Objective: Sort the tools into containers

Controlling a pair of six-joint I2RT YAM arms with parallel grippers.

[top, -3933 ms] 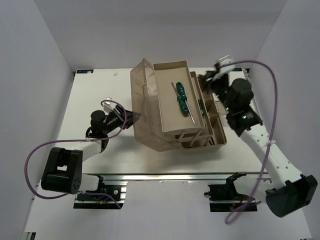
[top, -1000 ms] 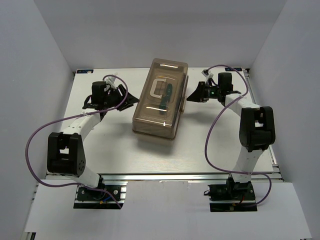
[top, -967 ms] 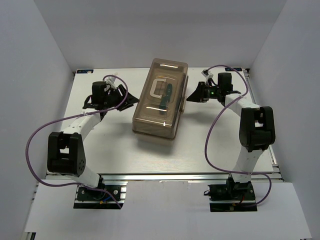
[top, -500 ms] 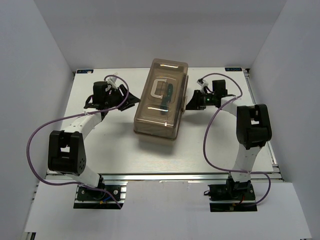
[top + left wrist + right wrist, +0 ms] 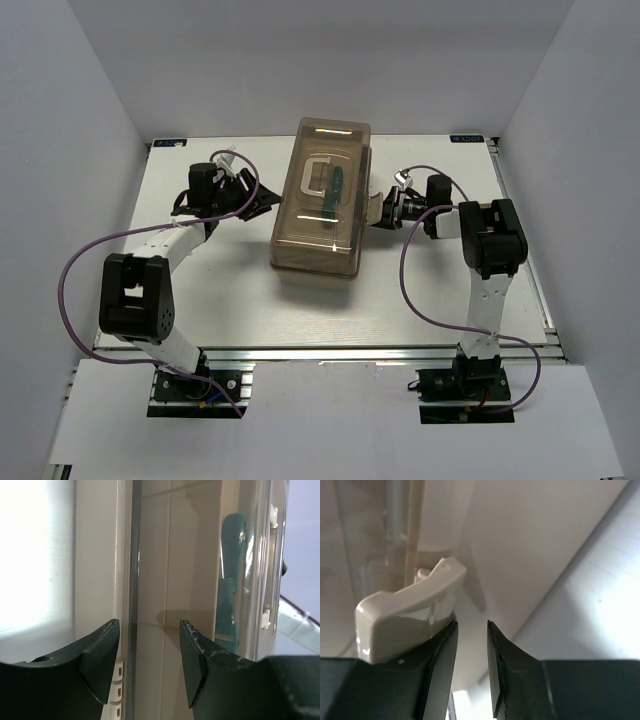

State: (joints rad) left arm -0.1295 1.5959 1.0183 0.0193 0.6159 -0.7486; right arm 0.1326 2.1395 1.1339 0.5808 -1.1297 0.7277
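- Toolbox (image 5: 315,255) is sitting in the middle of the white table (image 5: 420,290) in the top view, lying lengthwise away from the arm bases; its smoky brown lid (image 5: 345,140) is lying shut, with the pale handle (image 5: 318,176) on top; a green screwdriver (image 5: 336,188) is showing through the lid, lying inside just beside the handle.
- Left gripper (image 5: 264,206) is reaching in toward the toolbox's left long side and the right gripper (image 5: 378,208) toward its right long side; from above I cannot tell whether either is touching the box.
- Left wrist view: the two dark fingers (image 5: 100,655) are standing moderately apart with nothing gripped between them; the toolbox's side is filling the view just ahead, its dark seam line running up from the gap; the green handle is glowing through the translucent lid on the right.
- Right wrist view: the fingers (image 5: 442,665) are standing with only a narrow gap, holding nothing between them; a beige latch (image 5: 410,612) on the toolbox's side is jutting out right at one fingertip; whether the two are touching is unclear.
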